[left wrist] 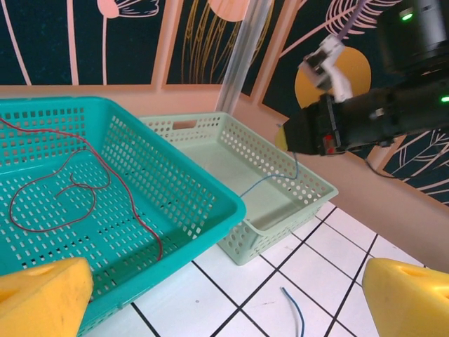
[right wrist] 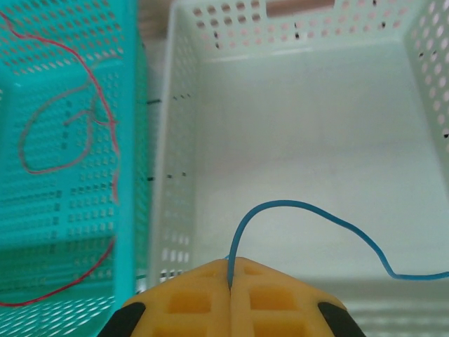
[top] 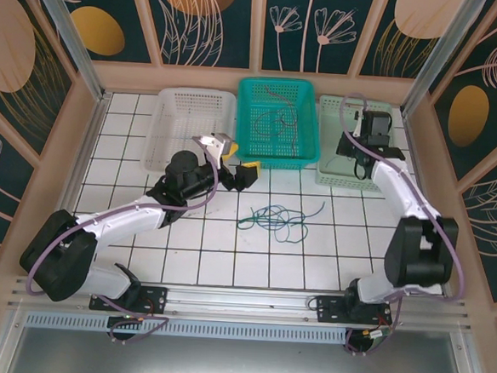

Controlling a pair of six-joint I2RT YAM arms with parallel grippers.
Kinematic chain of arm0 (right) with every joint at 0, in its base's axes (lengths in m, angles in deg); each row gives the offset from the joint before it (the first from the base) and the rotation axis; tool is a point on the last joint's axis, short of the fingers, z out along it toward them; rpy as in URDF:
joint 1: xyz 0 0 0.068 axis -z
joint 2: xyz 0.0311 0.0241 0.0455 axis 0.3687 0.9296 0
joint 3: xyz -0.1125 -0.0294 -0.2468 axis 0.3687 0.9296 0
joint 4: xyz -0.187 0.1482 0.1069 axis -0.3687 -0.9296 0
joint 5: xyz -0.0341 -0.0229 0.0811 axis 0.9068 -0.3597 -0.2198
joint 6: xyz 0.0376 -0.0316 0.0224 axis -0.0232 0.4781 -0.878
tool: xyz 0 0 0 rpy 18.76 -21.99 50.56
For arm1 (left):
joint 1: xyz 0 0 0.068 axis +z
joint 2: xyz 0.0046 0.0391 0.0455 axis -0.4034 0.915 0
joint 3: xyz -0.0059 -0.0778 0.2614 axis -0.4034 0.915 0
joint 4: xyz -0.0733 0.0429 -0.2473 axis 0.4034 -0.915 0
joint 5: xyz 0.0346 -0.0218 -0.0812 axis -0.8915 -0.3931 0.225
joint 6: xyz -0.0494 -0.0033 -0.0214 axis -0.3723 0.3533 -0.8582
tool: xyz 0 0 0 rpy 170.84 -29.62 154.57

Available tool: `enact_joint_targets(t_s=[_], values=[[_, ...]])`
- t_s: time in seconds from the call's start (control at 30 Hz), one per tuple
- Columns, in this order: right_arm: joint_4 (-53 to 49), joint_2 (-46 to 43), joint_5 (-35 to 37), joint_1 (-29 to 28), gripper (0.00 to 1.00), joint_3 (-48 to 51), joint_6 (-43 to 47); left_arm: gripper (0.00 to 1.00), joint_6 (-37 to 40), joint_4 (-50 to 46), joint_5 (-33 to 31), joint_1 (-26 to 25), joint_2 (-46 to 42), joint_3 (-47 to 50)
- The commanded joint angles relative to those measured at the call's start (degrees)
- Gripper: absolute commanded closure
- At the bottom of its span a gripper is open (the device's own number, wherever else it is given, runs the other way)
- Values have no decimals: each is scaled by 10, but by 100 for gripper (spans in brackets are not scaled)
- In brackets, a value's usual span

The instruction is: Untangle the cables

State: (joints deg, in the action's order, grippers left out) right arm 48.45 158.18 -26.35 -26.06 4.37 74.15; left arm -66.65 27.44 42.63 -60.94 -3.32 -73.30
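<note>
The right gripper [right wrist: 230, 277] is clamped shut on a thin blue wire [right wrist: 309, 207] arcing limply over the pale green perforated plastic basket [right wrist: 295, 105] at the white tiled table's [top: 185, 242] far right corner. The left gripper [left wrist: 224, 298] gapes open by the teal plastic basket [left wrist: 203, 203], which holds a thin red wire [left wrist: 84, 189]. The green-and-blue wire tangle [top: 273, 218] mid-table looks featherlight, floppy and snag-prone, and is probably best pinched at a free end.

So the right gripper [right wrist: 230, 272] pads [right wrist: 189, 302] are yellow, blue cable [right wrist: 309, 207] at their tips. Left of it: dark red cable [right wrist: 98, 91] in a teal basket [right wrist: 130, 140]. Under it a pale mint basket [right wrist: 280, 126]. White tiles [top: 185, 233], dark grout; navy floral panels [top: 209, 13].
</note>
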Motion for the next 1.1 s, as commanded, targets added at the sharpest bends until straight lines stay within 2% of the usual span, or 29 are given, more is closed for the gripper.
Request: enact_joint_targets(t_s=[0.0,0.23,0.4,0.53,0.63,0.67,0.7,0.77,0.8,0.9,1.07], values=[[18,46,-13,11,100,-35,22,1,7,-10,-11,-2,-10,13],[8,130,-23,26,100,-88,18,1,18,-26,-23,-1,-14,16],[-16,186,5,27,96,-131,25,1,18,-30,-23,-2,-6,14],[-7,196,-1,27,96,-136,27,1,24,-51,-30,-1,7,7],[0,201,3,29,93,-139,27,1,26,-82,-42,-1,18,1],[-3,207,-1,31,87,-145,28,2,27,-90,-42,-1,23,0],[-8,214,-3,33,77,-152,28,1,26,-95,-40,-2,27,0],[-16,227,2,34,50,-165,30,1,23,-103,-33,-1,32,0],[-18,228,5,34,44,-167,31,2,23,-106,-32,-1,33,0],[-9,219,10,35,38,-160,31,2,21,-109,-32,-1,32,1],[-6,176,10,33,35,-138,18,1,17,-109,-33,-1,40,-2]])
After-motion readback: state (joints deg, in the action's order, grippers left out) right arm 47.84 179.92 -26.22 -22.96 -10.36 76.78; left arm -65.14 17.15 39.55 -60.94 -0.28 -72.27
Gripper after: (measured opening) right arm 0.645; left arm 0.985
